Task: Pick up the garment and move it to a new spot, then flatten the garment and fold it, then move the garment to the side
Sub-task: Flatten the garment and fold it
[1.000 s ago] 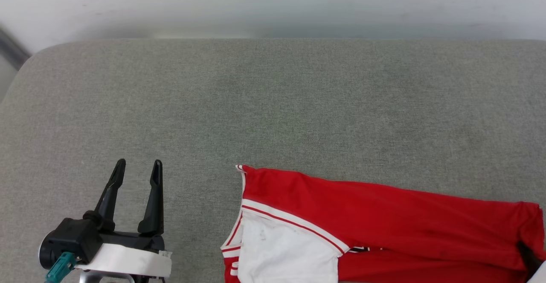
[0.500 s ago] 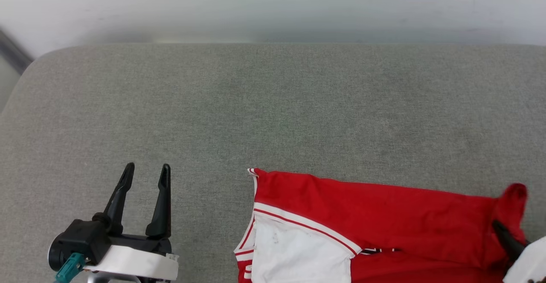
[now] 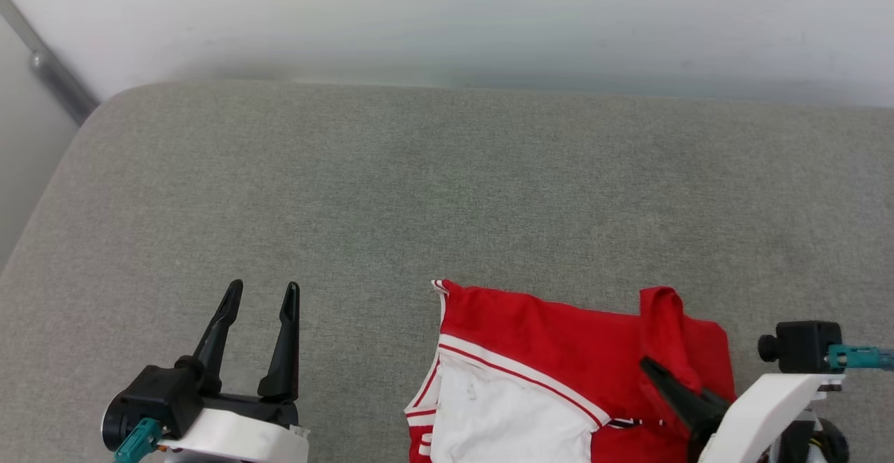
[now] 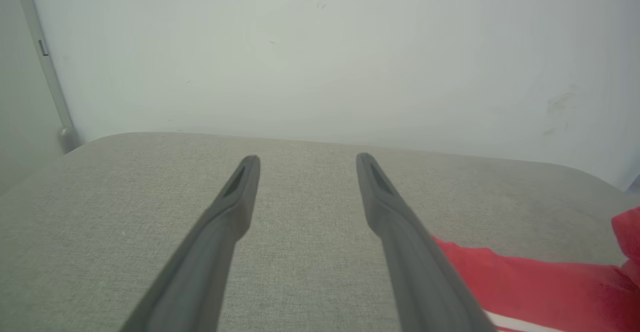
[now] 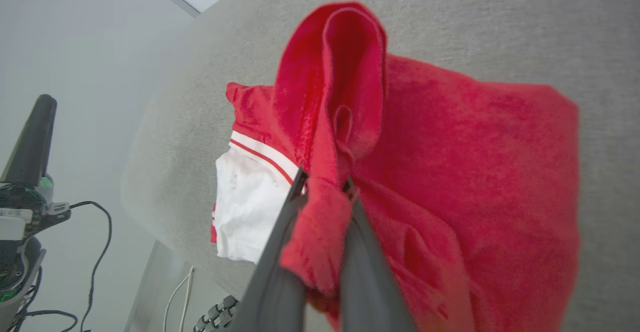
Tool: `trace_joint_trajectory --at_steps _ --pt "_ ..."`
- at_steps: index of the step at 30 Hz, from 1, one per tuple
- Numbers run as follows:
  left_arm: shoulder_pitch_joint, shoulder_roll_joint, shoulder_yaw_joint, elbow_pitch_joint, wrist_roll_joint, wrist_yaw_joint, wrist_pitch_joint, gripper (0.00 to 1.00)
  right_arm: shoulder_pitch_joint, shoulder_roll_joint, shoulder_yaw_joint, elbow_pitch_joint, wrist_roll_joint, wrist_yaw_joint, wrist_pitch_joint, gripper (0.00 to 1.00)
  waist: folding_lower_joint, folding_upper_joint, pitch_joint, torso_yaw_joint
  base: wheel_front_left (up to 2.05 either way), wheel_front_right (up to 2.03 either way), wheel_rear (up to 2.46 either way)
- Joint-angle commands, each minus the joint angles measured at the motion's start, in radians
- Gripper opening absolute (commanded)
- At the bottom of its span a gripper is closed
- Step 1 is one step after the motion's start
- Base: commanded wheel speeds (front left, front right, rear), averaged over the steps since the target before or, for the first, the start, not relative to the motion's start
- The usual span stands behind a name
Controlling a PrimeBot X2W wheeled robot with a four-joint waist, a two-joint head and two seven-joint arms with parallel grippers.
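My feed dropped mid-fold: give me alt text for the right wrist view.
The right gripper is shut on a bunched fold of the red garment, raised above the rest lying on a grey padded surface. Its white panel shows at left.

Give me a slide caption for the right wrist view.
Right gripper shut on a fold of the red jersey lying on the grey cushion.

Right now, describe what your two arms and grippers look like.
Left gripper: two long, tapering black fingers with slotted tips on a black block, a teal plug at its side, and a white forearm shell behind. Right gripper: the same dark fingers, a white forearm, and a black knobbed box carrying a teal connector.
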Motion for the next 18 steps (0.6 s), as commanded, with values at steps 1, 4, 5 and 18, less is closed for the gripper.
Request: trace_joint_trajectory --at_steps 1,4,5,18 --pt "0.007 -0.003 -0.001 0.003 0.000 -0.001 -0.002 1.00 -0.011 0.003 0.017 0.011 0.028 0.000 -0.011 0.00 0.0000 -0.0001 -0.004 0.009 0.00 0.00 0.00" --pt "0.008 -0.002 -0.005 0.004 -0.002 -0.001 -0.003 1.00 -0.038 0.004 0.087 0.058 0.083 0.000 -0.054 0.00 0.0000 -0.0001 -0.008 0.023 0.00 0.00 0.00" --pt "0.008 0.000 -0.006 0.005 -0.002 -0.001 -0.003 1.00 -0.051 0.004 0.114 0.075 0.096 0.000 -0.069 0.00 0.0000 -0.0001 -0.007 0.028 0.00 0.00 0.00" --pt "0.002 0.004 -0.017 0.016 -0.009 -0.001 -0.002 1.00 -0.234 0.003 0.333 0.381 0.205 0.000 -0.263 0.00 0.0000 -0.0001 -0.012 0.085 0.00 0.00 0.00"
